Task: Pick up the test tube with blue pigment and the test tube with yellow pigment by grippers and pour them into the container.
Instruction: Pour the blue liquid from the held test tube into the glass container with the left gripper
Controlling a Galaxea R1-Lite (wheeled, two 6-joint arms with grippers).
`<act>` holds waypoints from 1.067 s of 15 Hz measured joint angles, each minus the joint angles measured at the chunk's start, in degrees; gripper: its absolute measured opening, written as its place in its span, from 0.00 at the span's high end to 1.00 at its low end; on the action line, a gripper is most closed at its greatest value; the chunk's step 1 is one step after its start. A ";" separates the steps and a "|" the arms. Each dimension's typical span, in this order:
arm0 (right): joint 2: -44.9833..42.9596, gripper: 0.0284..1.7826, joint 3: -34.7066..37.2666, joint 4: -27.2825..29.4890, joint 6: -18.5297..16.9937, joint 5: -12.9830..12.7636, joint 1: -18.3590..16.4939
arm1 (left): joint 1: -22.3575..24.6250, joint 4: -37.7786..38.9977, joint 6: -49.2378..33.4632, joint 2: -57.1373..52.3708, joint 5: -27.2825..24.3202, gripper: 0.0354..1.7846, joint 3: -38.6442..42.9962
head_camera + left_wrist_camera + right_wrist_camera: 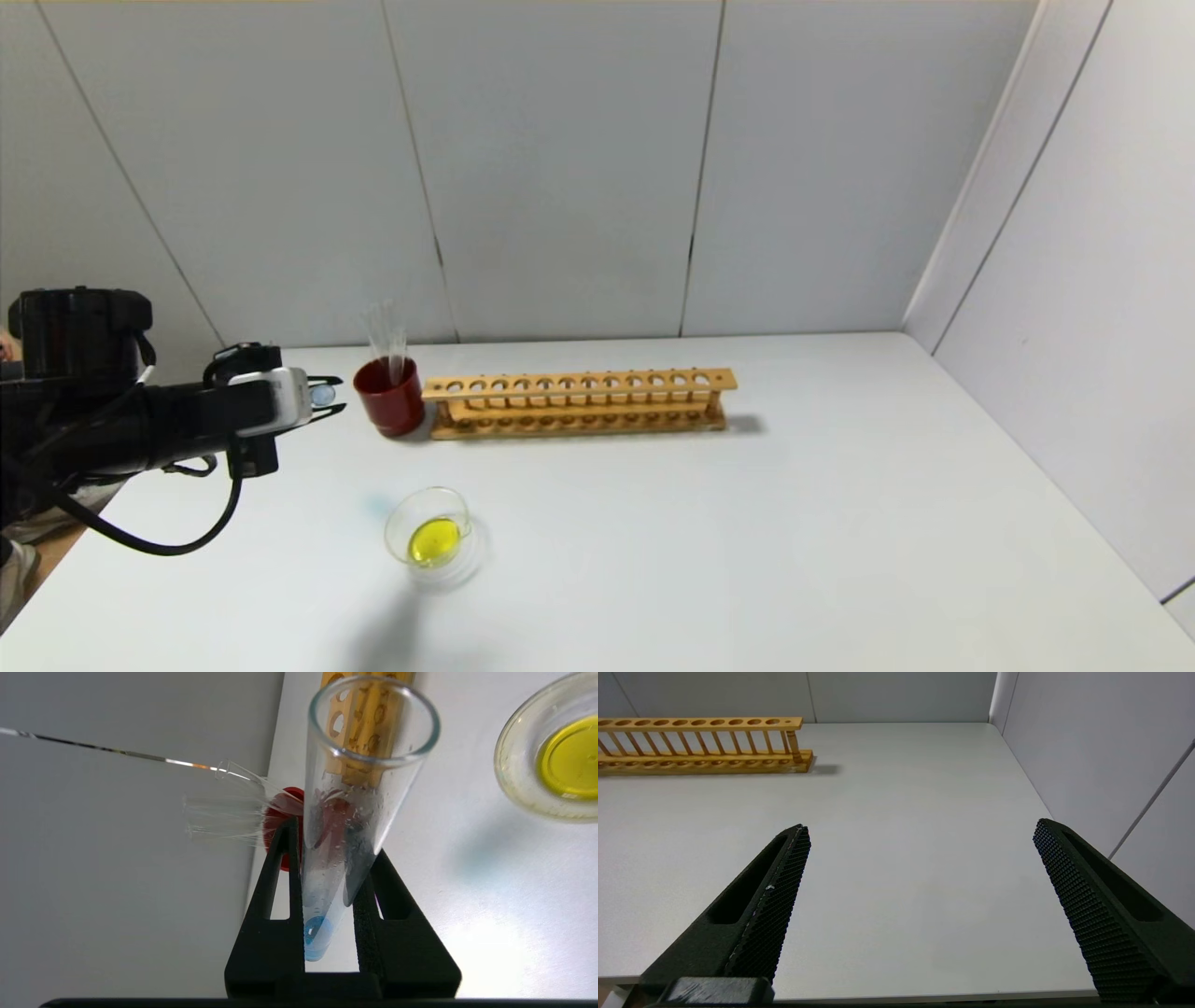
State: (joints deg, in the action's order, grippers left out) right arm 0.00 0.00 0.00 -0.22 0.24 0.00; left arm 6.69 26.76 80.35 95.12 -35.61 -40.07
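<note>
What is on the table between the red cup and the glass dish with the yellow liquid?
Nothing: in the head view the table is bare between the red cup and the glass dish.

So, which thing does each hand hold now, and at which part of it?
The left hand holds the test tube with blue pigment around its upper middle, well above the blue liquid. The right hand is open and holds nothing.

No readable text, label, brand, number or sign anywhere in the three views.
</note>
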 joint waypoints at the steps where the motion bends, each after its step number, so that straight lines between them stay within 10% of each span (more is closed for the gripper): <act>1: 0.00 0.02 0.00 0.00 -0.02 0.00 0.00 | -0.06 -0.02 1.77 -0.02 0.17 0.83 0.44; 16: 0.00 0.02 0.00 0.00 -0.02 -0.02 0.00 | -3.01 8.16 16.31 6.75 5.24 0.83 3.15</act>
State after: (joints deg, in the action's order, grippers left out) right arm 0.00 0.00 0.00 -0.24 0.22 0.00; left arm 3.68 34.91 96.66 101.88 -30.37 -36.93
